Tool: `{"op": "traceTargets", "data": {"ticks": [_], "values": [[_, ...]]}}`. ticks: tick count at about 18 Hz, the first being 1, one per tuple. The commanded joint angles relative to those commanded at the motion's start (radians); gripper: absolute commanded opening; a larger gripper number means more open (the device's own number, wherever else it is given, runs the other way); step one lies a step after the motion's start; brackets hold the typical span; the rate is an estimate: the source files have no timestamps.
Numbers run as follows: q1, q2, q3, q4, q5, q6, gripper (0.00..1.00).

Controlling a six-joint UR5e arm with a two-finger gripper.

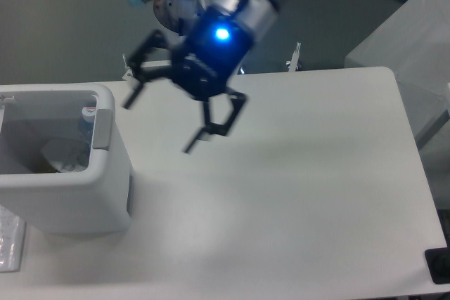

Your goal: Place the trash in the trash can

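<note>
White tabletop (295, 194) fills most of my view, grey floor behind it. Inside the trash can (105, 201) at the left edge I can see the crushed bottle (86, 128) leaning against the right inner wall, cap end up near the rim, so its long axis runs steeply down into the bin. A pale crumpled shape on the bin floor looks like the wrapper (65, 156), though I can't be sure of it. Out from there, my gripper (160, 121) hangs above the table to the right of the bin, fingers spread wide with nothing between them, and blurred. By my reading both pieces are in. My worry is the bottle: standing that tall, it could tip out if the arm clips the can's rim on a swing.
</note>
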Motion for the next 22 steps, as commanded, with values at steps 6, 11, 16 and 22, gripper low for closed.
{"op": "traceTargets", "data": {"ticks": [6,11,16,22], "values": [[0.000,0.008,-0.075,-0.014,0.523,0.352,1.00],[-0.003,-0.119,-0.015,-0.063,0.763,0.368,1.00],[0.020,-0.179,0.044,-0.266,0.959,0.615,1.00],[0.009,-0.242,0.124,-0.382,0.976,0.635,1.00]]}}
